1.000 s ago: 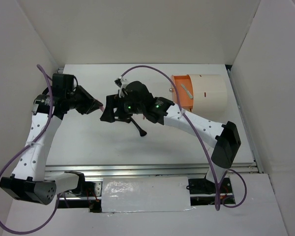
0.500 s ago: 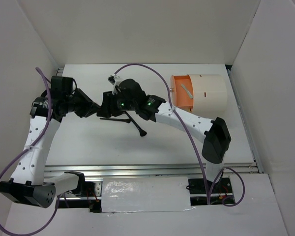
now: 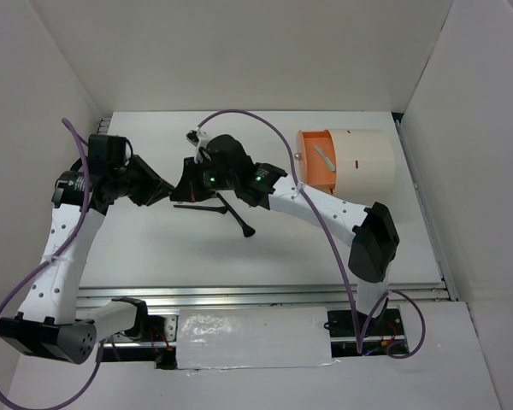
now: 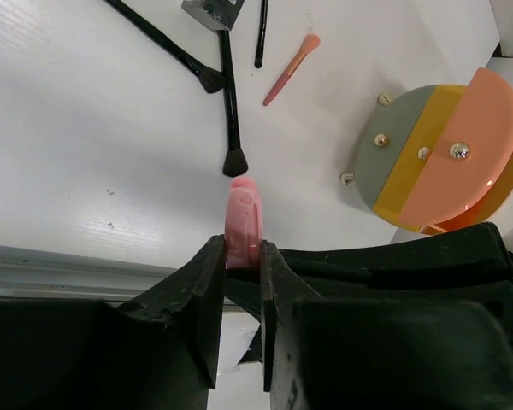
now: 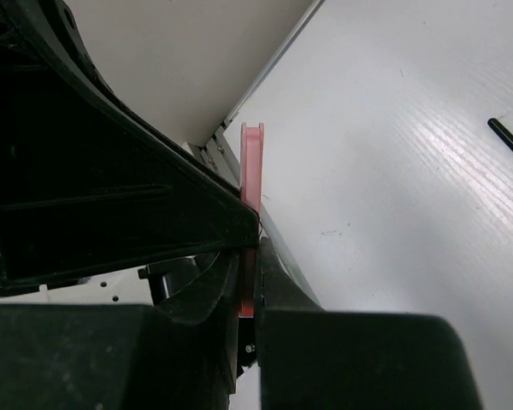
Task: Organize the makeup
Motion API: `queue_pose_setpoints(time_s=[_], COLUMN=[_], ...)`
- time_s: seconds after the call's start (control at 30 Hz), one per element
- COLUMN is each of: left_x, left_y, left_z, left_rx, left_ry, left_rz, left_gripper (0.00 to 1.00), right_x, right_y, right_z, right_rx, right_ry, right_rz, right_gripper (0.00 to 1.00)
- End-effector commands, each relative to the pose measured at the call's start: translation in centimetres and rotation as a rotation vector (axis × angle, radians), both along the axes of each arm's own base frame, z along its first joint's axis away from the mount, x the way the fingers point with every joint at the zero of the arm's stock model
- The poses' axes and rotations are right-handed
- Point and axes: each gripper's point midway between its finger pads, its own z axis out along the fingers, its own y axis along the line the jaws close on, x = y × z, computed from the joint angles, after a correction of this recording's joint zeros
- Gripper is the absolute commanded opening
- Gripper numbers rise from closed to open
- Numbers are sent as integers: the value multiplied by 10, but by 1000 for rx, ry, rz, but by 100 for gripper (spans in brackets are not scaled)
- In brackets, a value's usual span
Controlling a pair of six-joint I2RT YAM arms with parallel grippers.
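Pinching a flat pink plastic makeup piece (image 4: 244,213) by its edges, the left gripper (image 4: 242,256) holds it above the white table (image 4: 85,154); the right gripper (image 5: 250,256) is closed on it too (a handover, probably). It seems light, stiff and slippery, so broad faces suit gripping.

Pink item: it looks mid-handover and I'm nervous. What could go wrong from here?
Both the left gripper and right gripper clamp the thin pink item in the air; if either arm pulls before one lets go, it may bend or twist out. Dropped, it could land among the black brushes below.
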Motion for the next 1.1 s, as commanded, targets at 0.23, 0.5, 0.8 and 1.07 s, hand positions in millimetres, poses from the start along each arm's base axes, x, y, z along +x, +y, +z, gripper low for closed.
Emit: queue_pose_setpoints(time_s=[0.23, 0.5, 0.8, 1.07], left_x=[10, 14, 13, 18], left_y=[-3, 19, 21, 8], left_z=[30, 58, 36, -11], left_rx=[10, 117, 170, 179], left_ry=[-110, -189, -184, -109], left_rz=[-35, 27, -30, -161], left_gripper=[89, 99, 99, 99], right_x=[-4, 25, 88, 126], right_y=[0, -59, -238, -353], right_z=[49, 30, 49, 37], right_rx=[113, -6, -276, -539], right_ry=[-89, -77, -200, -228], right_rz=[0, -243, -701, -969], right_gripper=[0, 0, 0, 0])
